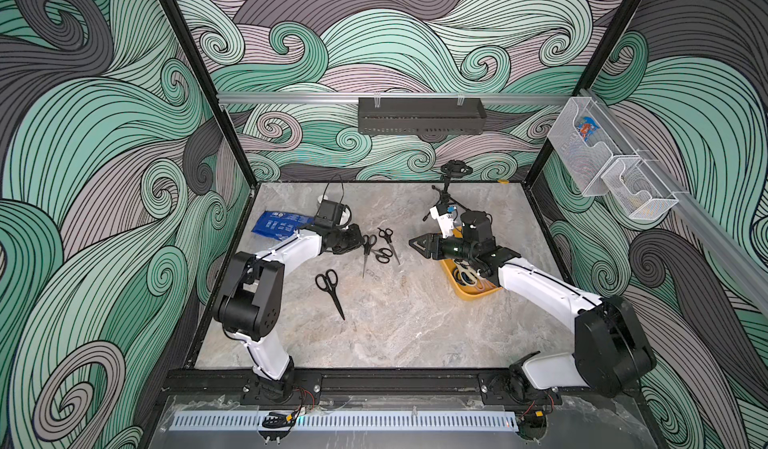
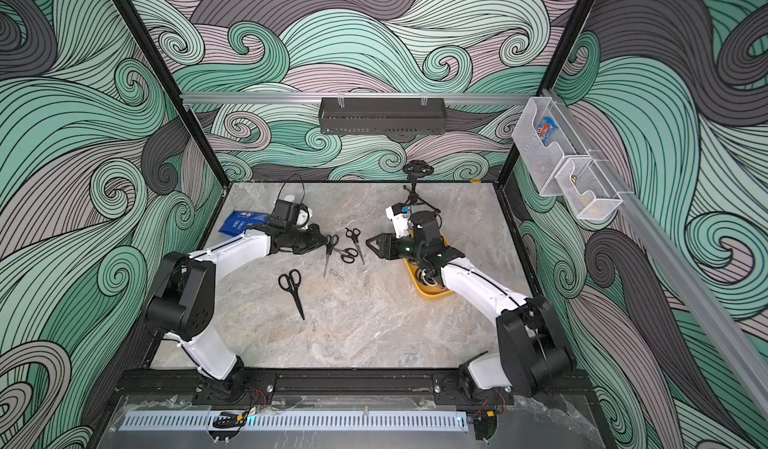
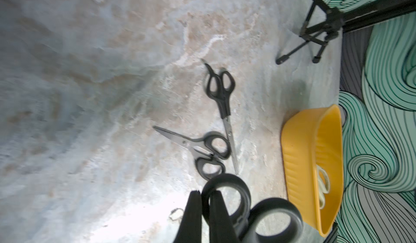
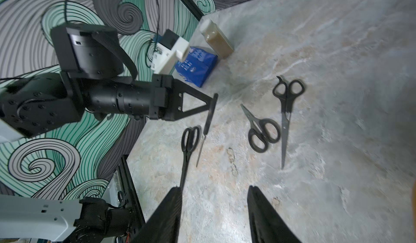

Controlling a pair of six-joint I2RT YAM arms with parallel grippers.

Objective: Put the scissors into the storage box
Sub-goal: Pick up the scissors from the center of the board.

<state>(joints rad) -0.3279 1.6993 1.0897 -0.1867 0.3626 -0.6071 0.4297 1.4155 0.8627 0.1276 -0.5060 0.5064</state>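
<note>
while left gripper (image 3: 206, 194) clamps, scissors (image 3: 245, 192) hang — loop between jaws (tip down).

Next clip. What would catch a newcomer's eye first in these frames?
The left gripper is clamped on the handle of a black-handled pair of scissors, which hangs blade-down over the middle of the marble table. A large black pair lies nearer the front, with two smaller black pairs close together beside the held one. The yellow storage box sits under the right arm with a cream-handled pair inside, and the right gripper is open and empty.
</note>
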